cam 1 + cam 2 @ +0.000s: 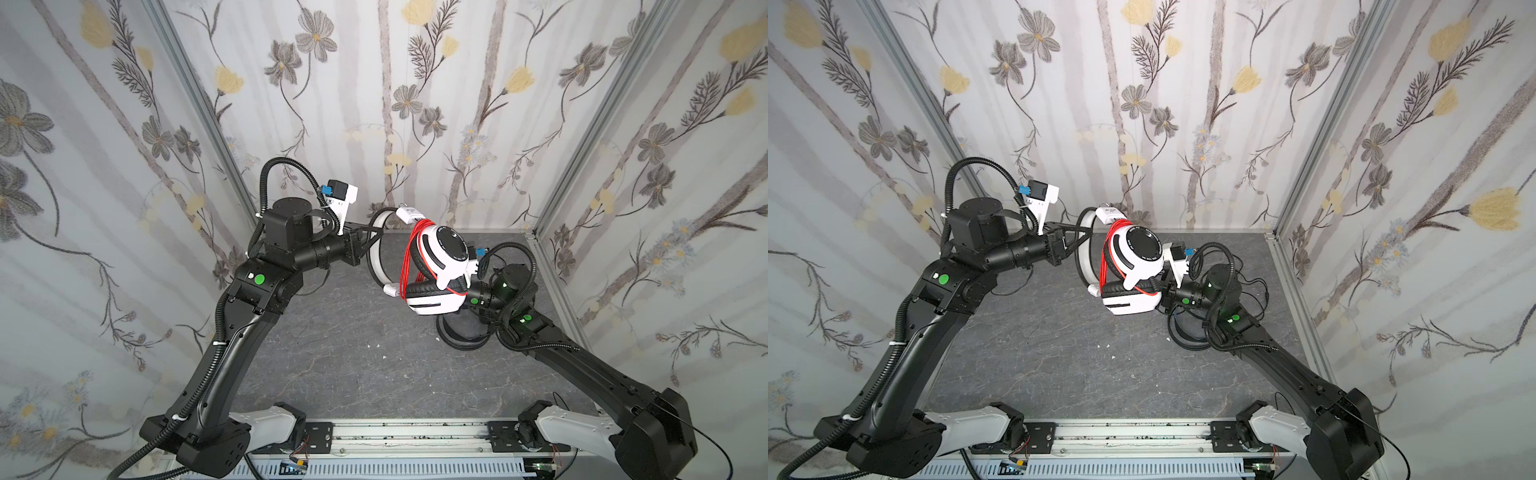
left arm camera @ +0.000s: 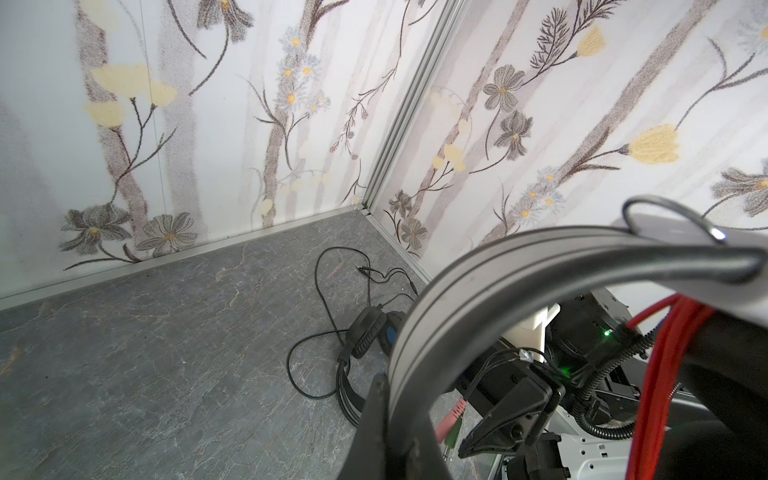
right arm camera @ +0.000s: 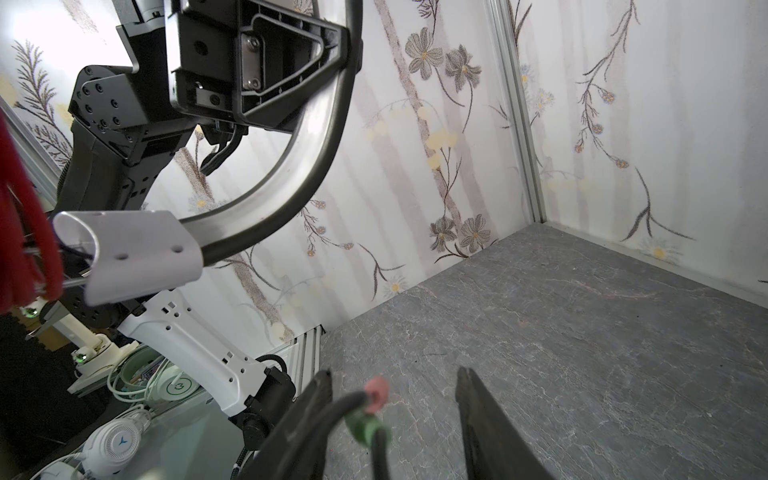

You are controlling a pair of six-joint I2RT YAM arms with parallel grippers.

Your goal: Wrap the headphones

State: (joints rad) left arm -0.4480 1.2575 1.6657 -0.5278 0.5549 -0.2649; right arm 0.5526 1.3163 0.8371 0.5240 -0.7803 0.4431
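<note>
One headset seems nearly done: my left gripper (image 1: pixel 379 230) is clamping the white headset (image 1: pixel 446 253) by its band (image 1: pixel 372 266), with the red cord (image 1: pixel 409 266) looping the cups. My right gripper (image 3: pixel 394 372) is standing half apart around the plugs (image 3: pixel 374 399). Beneath it the black headset (image 2: pixel 368 336) is lying unwrapped.

grey marbled tabletop (image 1: pixel 332 386), pale veins. black headset (image 2: pixel 368 332) lies on it at about 3 o'clock from centre, partly hidden in both top views. its black cord (image 2: pixel 318 291) trails in loose loops on the surface, out toward 2 o'clock. a few white specks (image 1: pixel 376 345) near centre.
</note>
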